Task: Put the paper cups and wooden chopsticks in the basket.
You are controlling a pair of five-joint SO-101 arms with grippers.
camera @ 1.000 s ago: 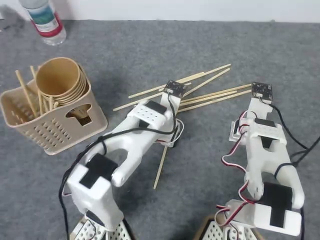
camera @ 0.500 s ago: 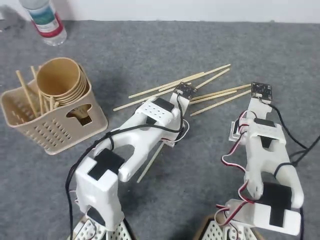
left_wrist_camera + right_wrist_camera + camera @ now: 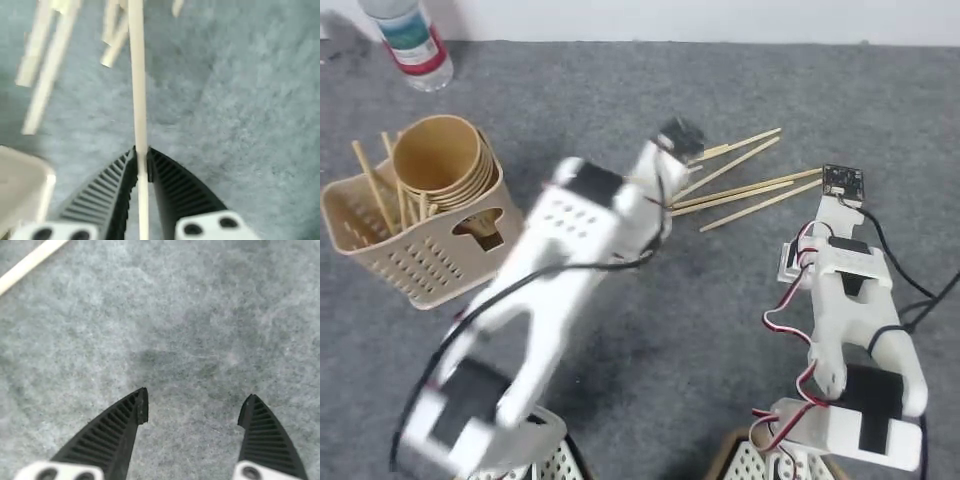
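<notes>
high view: basket point(image 3: 430, 262) sits at the far left of the worktop point(image 3: 720, 310) with the paper cups point(image 3: 438, 155) stacked inside and a few sticks point(image 3: 368, 182) beside them, so the cups look done; loose chopsticks point(image 3: 750, 190) lie fanned out between the two arms
left wrist view: left gripper point(image 3: 141, 152) has its jaws clamped on one chopstick point(image 3: 137, 75), the stick running out past the tips – my guess is it's headed for the basket
right wrist view: right gripper point(image 3: 196, 405) hangs over bare carpet, jaws wide apart and holding nothing, a chopstick end point(image 3: 30, 262) nearby – looks parked out of the way
</notes>
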